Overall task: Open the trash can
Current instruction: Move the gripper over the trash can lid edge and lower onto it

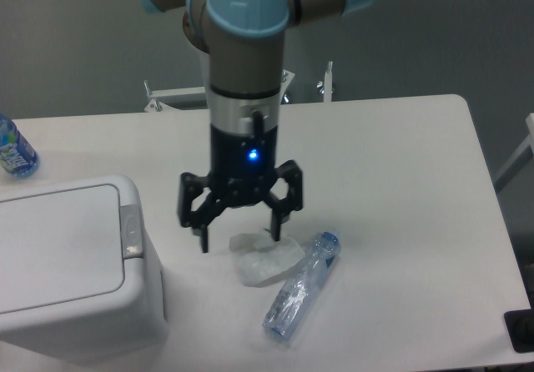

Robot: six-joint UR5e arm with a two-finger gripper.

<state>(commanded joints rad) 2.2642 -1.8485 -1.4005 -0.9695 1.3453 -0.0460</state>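
The trash can is a large white boxy bin at the table's front left, its flat lid down. A small grey push-button strip sits at the lid's right edge. My gripper hangs open over the middle of the table, fingers pointing down, a short way right of the button strip and apart from the bin. Nothing is between its fingers.
A crumpled white wrapper lies just below and right of the gripper. A crushed clear plastic bottle lies beside it. A blue-labelled bottle stands at the far left edge. The robot base is at the back.
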